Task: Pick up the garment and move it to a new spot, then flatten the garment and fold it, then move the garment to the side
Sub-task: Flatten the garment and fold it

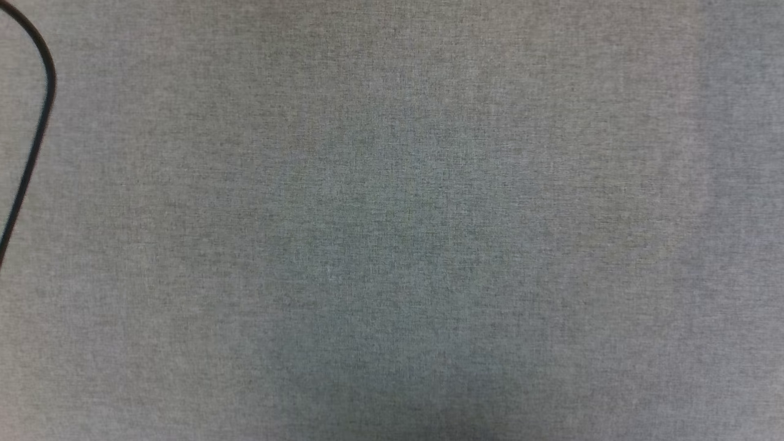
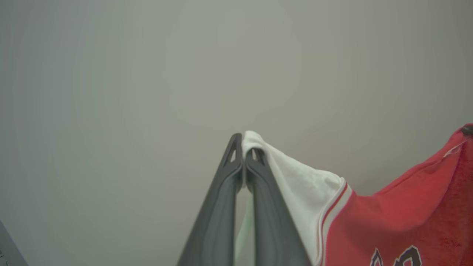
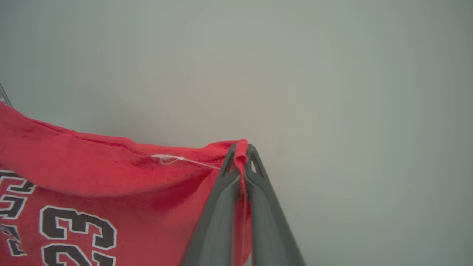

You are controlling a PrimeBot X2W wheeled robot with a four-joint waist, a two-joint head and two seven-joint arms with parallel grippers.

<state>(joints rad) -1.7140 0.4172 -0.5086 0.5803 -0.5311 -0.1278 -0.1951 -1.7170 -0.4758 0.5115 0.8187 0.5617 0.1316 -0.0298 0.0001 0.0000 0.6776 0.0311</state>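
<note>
Fingers of left gripper clamped tight on edge of white sleeve of garment; fabric pinched at the tips, draping down to the right in left wrist view, striped trim, then red body. Right gripper clenched on a red fold of the same shirt, cloth hanging to its left, black white-outlined numerals showing, loose white thread near the tips. Shirt hangs stretched between both grippers. Background behind: plain grey blur. Head view: grey fabric tabletop, black cable curving at left edge.
</note>
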